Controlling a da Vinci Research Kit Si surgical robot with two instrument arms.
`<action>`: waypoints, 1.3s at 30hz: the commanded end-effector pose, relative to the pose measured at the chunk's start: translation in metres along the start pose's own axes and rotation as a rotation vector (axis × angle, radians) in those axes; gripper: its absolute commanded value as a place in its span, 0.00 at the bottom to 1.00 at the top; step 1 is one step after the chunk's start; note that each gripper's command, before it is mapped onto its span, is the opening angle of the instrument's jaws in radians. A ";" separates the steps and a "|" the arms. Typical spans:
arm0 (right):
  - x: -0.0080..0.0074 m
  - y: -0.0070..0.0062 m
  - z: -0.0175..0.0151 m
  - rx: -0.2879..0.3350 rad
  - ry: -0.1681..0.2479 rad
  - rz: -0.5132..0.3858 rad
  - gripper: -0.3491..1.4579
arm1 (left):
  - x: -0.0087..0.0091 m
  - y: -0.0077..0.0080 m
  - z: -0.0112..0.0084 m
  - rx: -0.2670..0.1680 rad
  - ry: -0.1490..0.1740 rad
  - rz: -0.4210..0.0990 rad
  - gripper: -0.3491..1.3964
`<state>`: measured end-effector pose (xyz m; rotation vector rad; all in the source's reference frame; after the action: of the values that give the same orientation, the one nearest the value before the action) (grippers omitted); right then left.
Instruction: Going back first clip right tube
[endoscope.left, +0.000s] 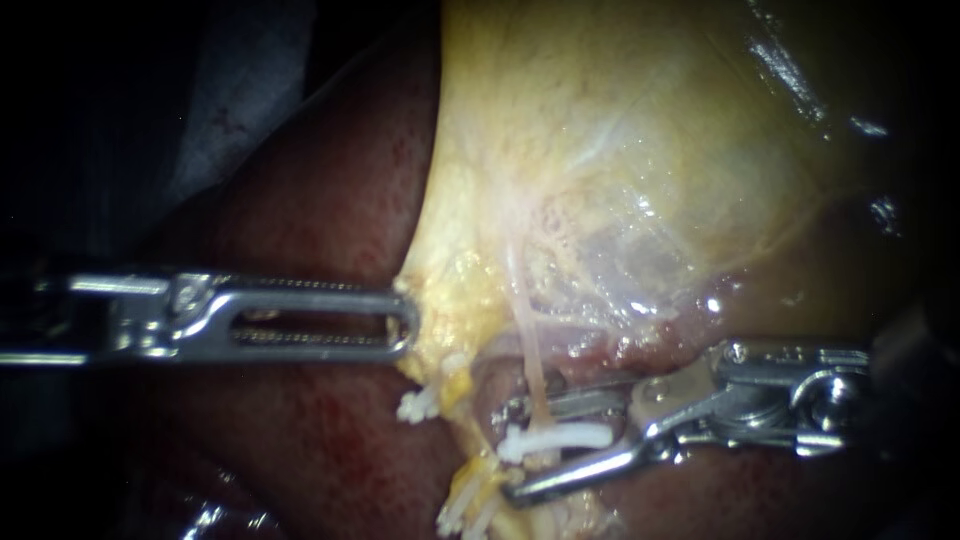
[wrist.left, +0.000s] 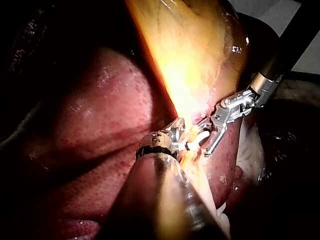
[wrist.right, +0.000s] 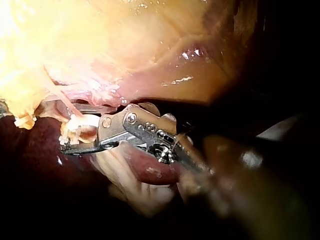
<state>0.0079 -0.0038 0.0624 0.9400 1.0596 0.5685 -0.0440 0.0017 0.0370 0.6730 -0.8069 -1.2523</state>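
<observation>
The pale yellow gallbladder (endoscope.left: 600, 150) hangs over the dark red liver (endoscope.left: 320, 220). My left instrument (endoscope.left: 405, 322) comes in level from the left, its long slotted jaws shut on the gallbladder's lower left edge. A thin pale tube (endoscope.left: 533, 350) runs down from the gallbladder. A white clip (endoscope.left: 555, 438) sits across it. My right instrument (endoscope.left: 507, 450) has open jaws standing above and below that clip, with gaps showing. The right wrist view shows the same clip (wrist.right: 75, 129) between the jaws of the right instrument (wrist.right: 70, 135). In the left wrist view the clip (wrist.left: 197, 142) lies between both instruments.
Three more white clips sit on yellow strands, one left of the tube (endoscope.left: 418, 405) and two lower down (endoscope.left: 462, 508). Liver surface fills the area under both shafts. The edges of the endoscope view are dark.
</observation>
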 end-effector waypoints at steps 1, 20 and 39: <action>0.0001 0.0000 -0.0002 0.004 0.008 0.002 0.52 | 0.0000 0.0000 0.0000 0.000 0.000 0.000 0.00; 0.0034 -0.0011 -0.0070 -0.021 0.043 -0.010 0.52 | 0.0000 0.0000 0.0000 0.000 0.000 0.000 0.00; 0.0083 -0.0033 -0.0125 -0.070 0.080 -0.141 0.52 | -0.0001 0.0002 0.0000 0.000 0.000 0.000 0.00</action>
<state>-0.0003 0.0059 0.0533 0.7750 1.1629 0.5212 -0.0439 0.0019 0.0372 0.6732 -0.8072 -1.2514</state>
